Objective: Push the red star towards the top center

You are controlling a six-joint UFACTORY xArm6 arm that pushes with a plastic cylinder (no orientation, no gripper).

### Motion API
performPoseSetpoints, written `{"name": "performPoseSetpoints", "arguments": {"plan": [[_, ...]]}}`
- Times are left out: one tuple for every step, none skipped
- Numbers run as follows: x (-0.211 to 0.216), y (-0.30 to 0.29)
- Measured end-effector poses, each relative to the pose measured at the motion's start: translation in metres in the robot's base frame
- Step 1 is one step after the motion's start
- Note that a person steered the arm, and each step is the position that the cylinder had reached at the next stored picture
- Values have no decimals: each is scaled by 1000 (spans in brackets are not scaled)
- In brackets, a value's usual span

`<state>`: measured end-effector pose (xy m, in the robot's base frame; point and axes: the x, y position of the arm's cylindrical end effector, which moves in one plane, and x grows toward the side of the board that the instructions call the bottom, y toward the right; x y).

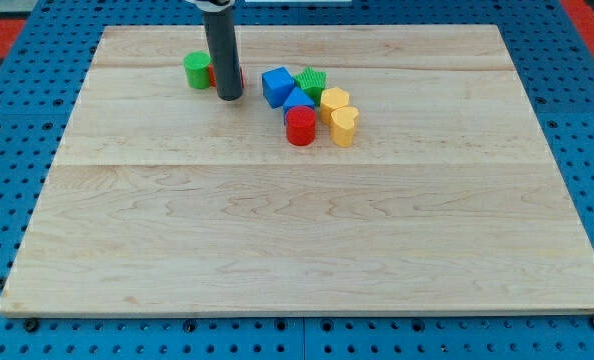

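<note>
My tip (229,96) rests on the bench (307,250) near the view's top left, right in front of the mostly hidden red star (239,76), with a green cylinder (196,70) just left and, well right, a cluster of blue cube (276,85), green star (313,81), blue block (297,100), red cylinder (300,127), yellow block (334,99) and yellow heart (344,126).

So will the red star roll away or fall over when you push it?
Probably not. The red star, mostly hidden behind my tip, looks short and flat-bottomed, so it should slide, not roll or tip. The wooden board looks smooth, so it might spin a little. The green block beside it could get nudged.
</note>
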<state>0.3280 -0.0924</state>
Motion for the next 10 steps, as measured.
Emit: {"name": "performPoseSetpoints", "arguments": {"plan": [[-9,-10],[-5,-31],[-5,-43],[-25,-37],[-38,-15],[-54,-7],[-60,44],[-50,82],[-44,30],[-37,-40]]}}
